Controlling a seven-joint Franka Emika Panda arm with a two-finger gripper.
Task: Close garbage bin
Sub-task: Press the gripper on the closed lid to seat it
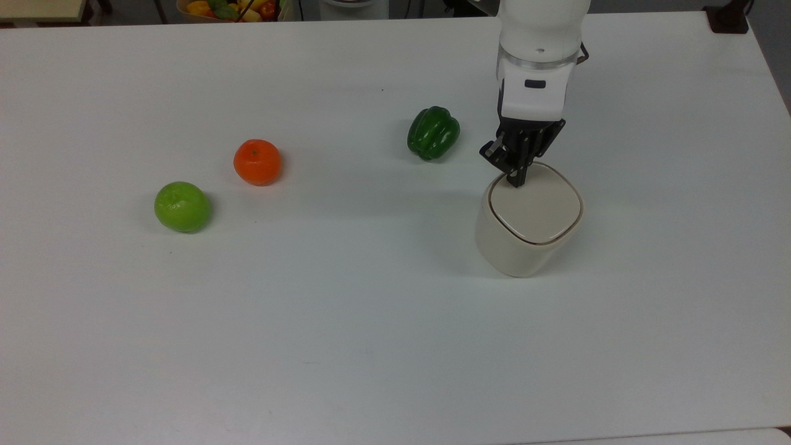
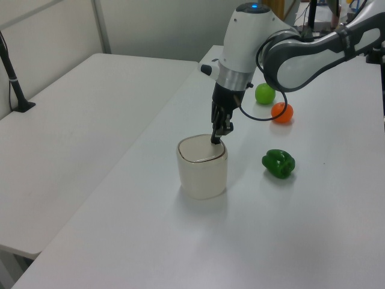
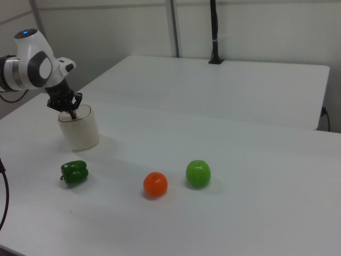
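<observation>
We see the small cream-beige plastic garbage bin [image 1: 528, 216] standing upright on the white table [image 1: 371, 340], its flat rounded-square lid [image 1: 536, 210] lying level in the rim — closed, by the look of it. The black two-finger gripper [image 1: 514, 180] presses its tip on the lid's edge nearest the glossy green bell pepper [image 1: 433, 132]; fingers look pinched together w/ nothing held between them.

Risk from here, in our judgement: pushing further could tip or skid the light bin, since the contact sits off-centre near one edge; a sideways exit might also drag the lid or nudge the body. A straight lift looks safest.

Arm pose: the white wrist comes down near-vertical over the bin, fingers pointing at the table, forearm arching away behind in the left view.

Elsewhere — a round orange fruit [image 1: 257, 161] and a round lime-green fruit [image 1: 182, 206], well apart from the bin.
</observation>
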